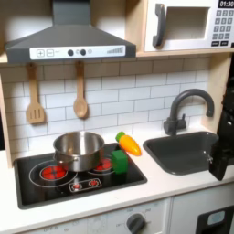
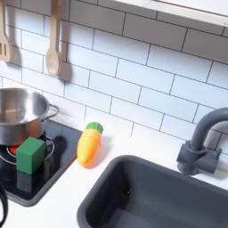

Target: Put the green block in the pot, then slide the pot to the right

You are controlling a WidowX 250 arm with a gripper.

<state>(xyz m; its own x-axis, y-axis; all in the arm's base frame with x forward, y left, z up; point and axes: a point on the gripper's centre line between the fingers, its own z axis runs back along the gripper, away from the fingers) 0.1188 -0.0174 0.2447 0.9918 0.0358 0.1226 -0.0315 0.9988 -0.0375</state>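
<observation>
Landmark: pot (image 1: pixel 79 149) (image 2: pixel 20 111) on stove (image 1: pixel 73 178) (image 2: pixel 36 174).
Green block (image 1: pixel 120 162) (image 2: pixel 31 155): on stove, just right of pot in first exterior view, in front of it in second, outside it.
Carrot (image 1: pixel 130 143) (image 2: pixel 88 146): worktop (image 1: pixel 137 196), beyond block.
Claw (image 1: pixel 222 155): dark shape at first exterior view's right edge; opening cannot tell.

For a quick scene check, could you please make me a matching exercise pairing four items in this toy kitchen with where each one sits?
Items:
1. green block
2. pot
3. carrot
4. wooden spoon

Places:
A. hanging on the tiled wall
B. on the counter between stove and sink
C. on the stove's rear burner
D. on the stove, in front of the pot

Pairs: 1-D, 2-C, 3-B, 4-A
</observation>
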